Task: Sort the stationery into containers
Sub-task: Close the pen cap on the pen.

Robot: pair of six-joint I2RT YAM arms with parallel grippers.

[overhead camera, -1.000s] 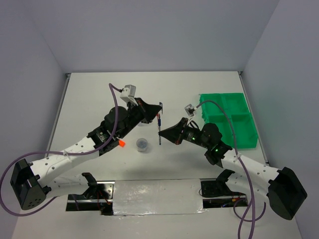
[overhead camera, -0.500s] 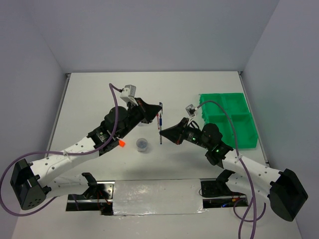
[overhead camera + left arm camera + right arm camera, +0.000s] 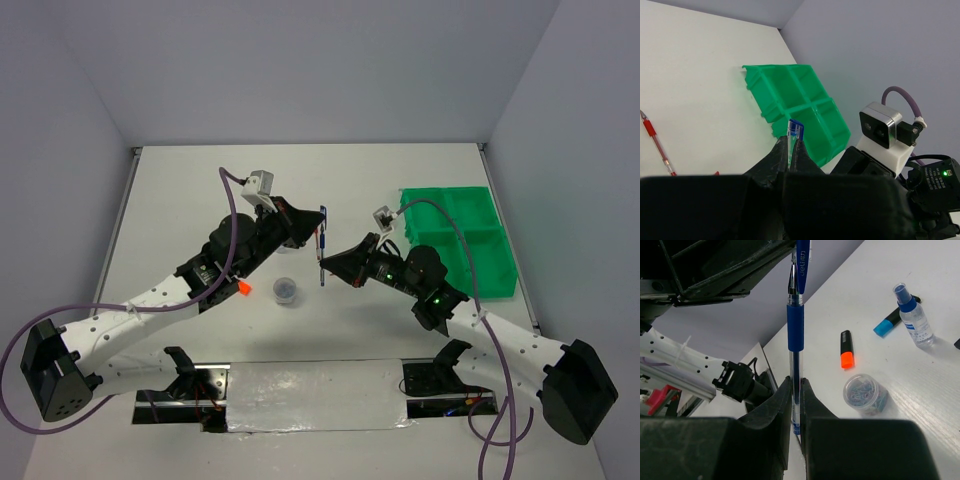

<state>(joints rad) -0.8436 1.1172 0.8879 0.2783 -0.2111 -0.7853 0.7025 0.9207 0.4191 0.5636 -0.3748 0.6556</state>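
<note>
blue pen [image 3: 321, 243] sits at frame centre in the top view, clamped at both ends; left gripper [image 3: 321, 213] is closed on the cap end, right gripper [image 3: 324, 272] closed on the lower barrel. green tray [image 3: 445, 191] is at the right of the frame, well apart; clear jar [image 3: 285, 289] is lower left of the pen.

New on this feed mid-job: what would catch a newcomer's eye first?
A blue pen stands upright in mid-air over the middle of the table, pinched at its top by the left fingers and lower down by the right fingers. The bright green tray sits at the table's right side, and what shows of its compartments looks bare. A jar rests beside the left arm.
</note>
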